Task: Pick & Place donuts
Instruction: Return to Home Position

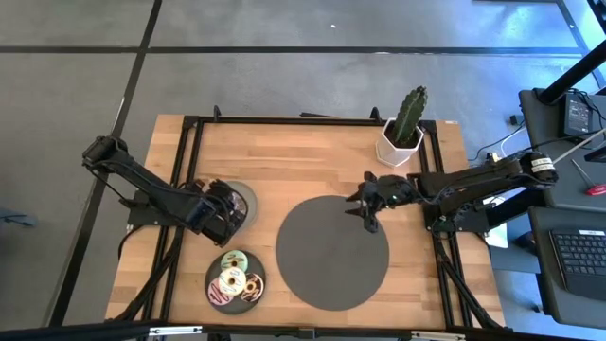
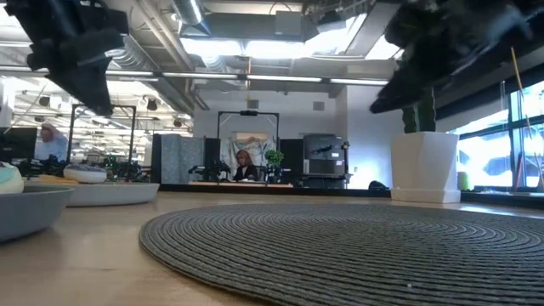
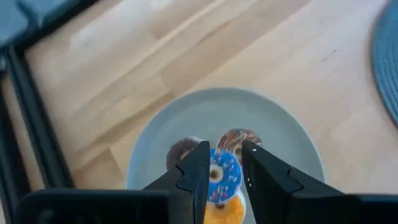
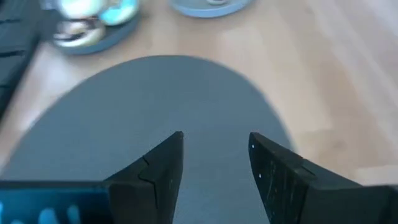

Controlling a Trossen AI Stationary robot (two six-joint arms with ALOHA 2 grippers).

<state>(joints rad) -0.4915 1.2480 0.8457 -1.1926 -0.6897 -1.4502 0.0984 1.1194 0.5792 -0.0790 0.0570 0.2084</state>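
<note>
1. High view: The large dark grey disc (image 1: 331, 254) lies in the middle of the wooden table (image 1: 284, 152). The left gripper (image 1: 223, 214) hangs over a small grey plate (image 1: 249, 201) just to the left of the disc. Four donuts (image 1: 235, 279) lie close together on a dark plate (image 1: 208, 276), near the disc's lower left edge. The right gripper (image 1: 368, 206) is above the disc's upper right edge. A cactus (image 1: 411, 114) in a white pot (image 1: 398, 150) stands beyond that edge, at the back of the table.

2. Low view: The left gripper (image 2: 78, 64) is high above the two plates to the left of the disc (image 2: 357, 246). The right gripper (image 2: 399, 89) hangs above the disc's far right part, in front of the pot (image 2: 423, 166).

3. Left wrist view: The left gripper (image 3: 225, 147) has its jaws a little apart, with a narrow gap, and they pinch nothing. Below them, on the grey plate (image 3: 186, 112), lie a blue donut (image 3: 224, 177), an orange donut (image 3: 225, 213) and two brown donuts (image 3: 181, 150). The disc (image 3: 388, 62) shows only as a rim at the side.

4. Right wrist view: The right gripper (image 4: 214, 134) has its jaws partly open, and nothing is between them. It is over the disc (image 4: 155, 93). Beyond the disc are the dark plate (image 4: 74, 42) with its donuts (image 4: 99, 9) and the grey plate (image 4: 211, 6).
</note>
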